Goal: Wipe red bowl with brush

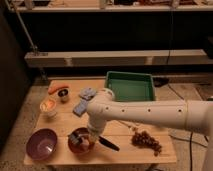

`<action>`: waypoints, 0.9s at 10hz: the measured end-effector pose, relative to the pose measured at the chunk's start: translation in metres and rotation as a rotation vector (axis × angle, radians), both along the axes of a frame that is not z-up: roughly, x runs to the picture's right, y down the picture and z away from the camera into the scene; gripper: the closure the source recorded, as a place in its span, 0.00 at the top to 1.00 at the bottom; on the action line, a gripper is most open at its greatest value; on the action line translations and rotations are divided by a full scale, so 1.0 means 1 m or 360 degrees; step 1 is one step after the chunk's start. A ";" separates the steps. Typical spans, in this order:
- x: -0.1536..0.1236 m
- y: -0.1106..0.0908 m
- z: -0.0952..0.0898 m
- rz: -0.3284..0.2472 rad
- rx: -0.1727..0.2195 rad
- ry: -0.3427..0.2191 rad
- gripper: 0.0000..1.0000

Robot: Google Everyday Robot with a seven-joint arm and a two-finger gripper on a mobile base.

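The red bowl (80, 143) sits at the front of the wooden table (125, 150), just right of the purple bowl (41, 143). My gripper (85, 136) hangs over the red bowl's right half, at the end of the white arm (150, 112) that reaches in from the right. The brush is at the gripper: its grey blocky head (78, 137) lies inside the bowl and its slim black handle (108, 144) sticks out to the right over the table.
A green tray (130, 86) stands at the back right. Two blue-grey sponges (84, 100), a carrot (57, 87), a small dark cup (63, 95) and a cream cup (48, 106) lie at the back left. Grapes (146, 141) rest at the front right.
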State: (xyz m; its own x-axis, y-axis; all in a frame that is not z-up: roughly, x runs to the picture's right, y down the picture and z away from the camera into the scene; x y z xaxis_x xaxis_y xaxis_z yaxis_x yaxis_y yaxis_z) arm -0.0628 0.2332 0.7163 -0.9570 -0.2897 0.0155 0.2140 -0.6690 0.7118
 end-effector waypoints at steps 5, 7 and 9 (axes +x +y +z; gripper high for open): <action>0.021 0.014 -0.010 -0.0015 -0.0020 0.0013 0.00; 0.038 0.014 -0.010 -0.0003 -0.0021 0.0056 0.00; 0.048 0.011 -0.006 0.0020 -0.0015 0.0098 0.00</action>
State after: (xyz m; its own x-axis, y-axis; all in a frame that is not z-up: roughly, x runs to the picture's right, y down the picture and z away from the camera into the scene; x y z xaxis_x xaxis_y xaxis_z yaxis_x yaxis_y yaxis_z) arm -0.0148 0.2438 0.7106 -0.9505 -0.3012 0.0769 0.2658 -0.6592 0.7034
